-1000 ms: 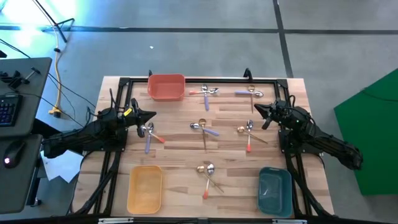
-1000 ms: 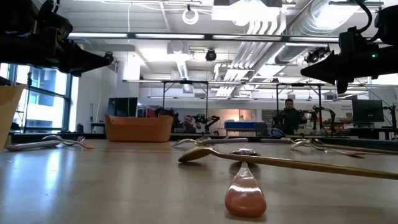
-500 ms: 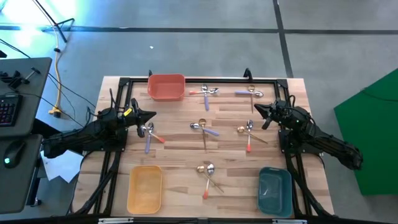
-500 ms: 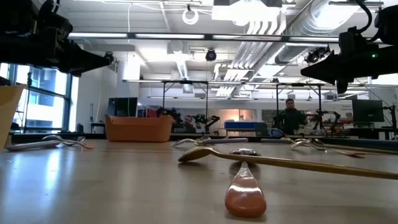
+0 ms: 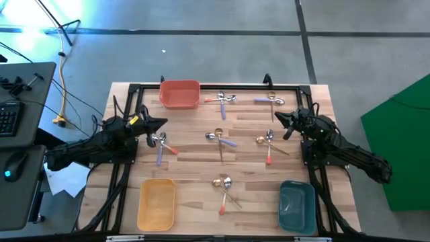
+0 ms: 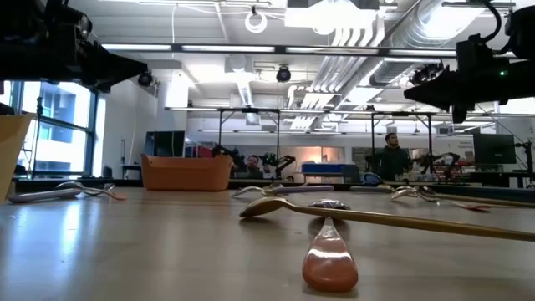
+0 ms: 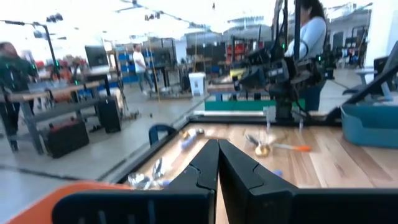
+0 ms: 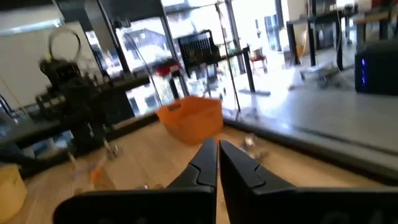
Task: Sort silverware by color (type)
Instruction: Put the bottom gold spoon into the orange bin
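Note:
The silverware lies in several small clusters on the wooden table [image 5: 195,161]: spoons with gold, orange-red and purple handles near the left side [image 5: 160,142], at the centre [image 5: 220,138], right of centre [image 5: 267,142], near the front [image 5: 225,188] and two clusters at the far edge [image 5: 222,99] [image 5: 271,99]. They lie crossed in pairs, one over the other. My left gripper [image 5: 163,122] hovers shut above the left cluster, pointing toward the table's right. My right gripper [image 5: 276,117] hovers shut at the right, pointing toward the table's left. Neither holds anything.
A red bin [image 5: 179,93] stands at the far edge, a yellow bin [image 5: 156,203] at the near left and a teal bin [image 5: 296,205] at the near right. A black frame [image 5: 201,85] runs around the table. People stand in the room beyond.
My left gripper has tipped its fingertips slightly upward while staying in place. The spoons and my right gripper have kept still.

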